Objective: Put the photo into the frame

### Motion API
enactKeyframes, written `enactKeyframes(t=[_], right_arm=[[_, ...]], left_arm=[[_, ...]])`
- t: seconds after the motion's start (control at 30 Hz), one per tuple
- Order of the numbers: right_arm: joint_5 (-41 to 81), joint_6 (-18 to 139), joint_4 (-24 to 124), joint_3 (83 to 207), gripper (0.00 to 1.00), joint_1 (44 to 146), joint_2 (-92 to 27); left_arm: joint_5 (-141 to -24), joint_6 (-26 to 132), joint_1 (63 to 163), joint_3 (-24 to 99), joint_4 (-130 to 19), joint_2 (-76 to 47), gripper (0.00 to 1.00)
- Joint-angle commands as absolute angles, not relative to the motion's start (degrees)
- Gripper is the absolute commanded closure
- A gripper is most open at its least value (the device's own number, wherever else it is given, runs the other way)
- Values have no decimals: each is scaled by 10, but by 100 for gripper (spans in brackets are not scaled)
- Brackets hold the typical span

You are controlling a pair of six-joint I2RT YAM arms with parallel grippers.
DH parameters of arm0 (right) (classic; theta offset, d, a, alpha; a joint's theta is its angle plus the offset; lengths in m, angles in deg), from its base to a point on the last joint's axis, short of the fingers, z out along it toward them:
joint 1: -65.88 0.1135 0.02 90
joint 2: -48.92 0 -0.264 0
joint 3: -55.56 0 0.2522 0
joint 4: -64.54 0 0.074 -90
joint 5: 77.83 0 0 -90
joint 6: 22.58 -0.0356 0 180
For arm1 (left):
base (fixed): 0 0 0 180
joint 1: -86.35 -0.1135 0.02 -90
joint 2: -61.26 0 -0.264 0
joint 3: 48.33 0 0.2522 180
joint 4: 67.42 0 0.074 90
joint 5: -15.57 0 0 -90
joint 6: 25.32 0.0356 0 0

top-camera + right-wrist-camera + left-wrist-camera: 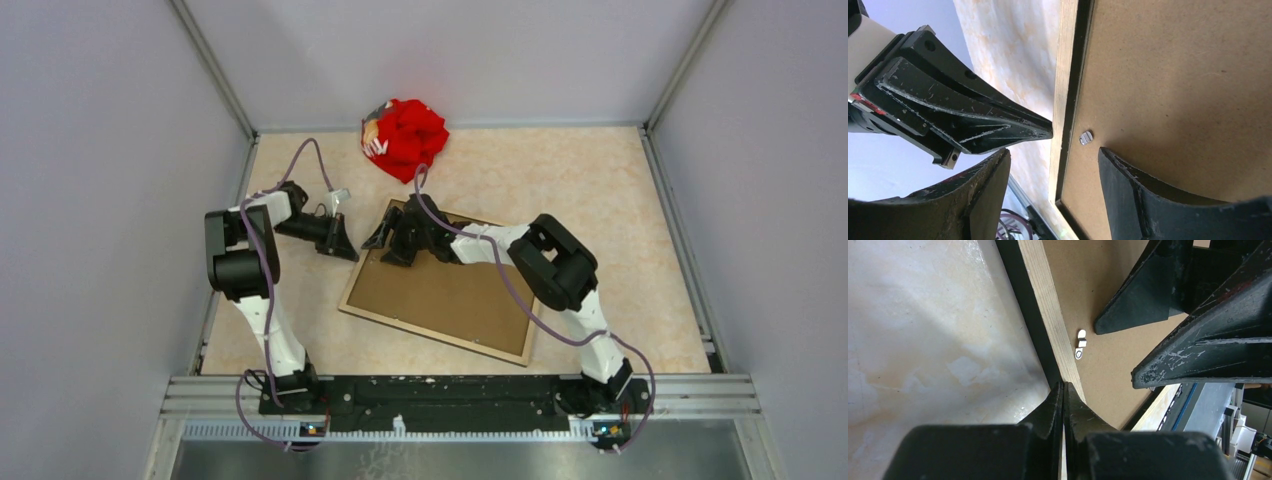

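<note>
Frame [1063, 75] face-down, photo [450, 295] inside back-up, red cloth [408, 135] lettering unreadable

A robotics lab test cell: plain grey panels [90, 150] and aluminium posts [215, 70] are enclosing a marble-patterned table [600, 190], and a metal rail [460, 392] is carrying the left arm [262, 310] and right arm [560, 270].
</note>
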State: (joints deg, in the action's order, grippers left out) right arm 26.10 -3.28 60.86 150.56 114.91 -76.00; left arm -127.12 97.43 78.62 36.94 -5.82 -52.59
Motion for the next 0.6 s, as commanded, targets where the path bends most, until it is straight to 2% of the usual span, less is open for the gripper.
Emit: enactKeyframes(t=[0.0,0.57], right_arm=[[269,-38,626,1535,35,1158,-772],[281,-49,629,1553,36,1160,-794]], left_arm=[[-1241,983,792,356,-84,-524,96],[-1235,985,792,356,-85,-519,96]])
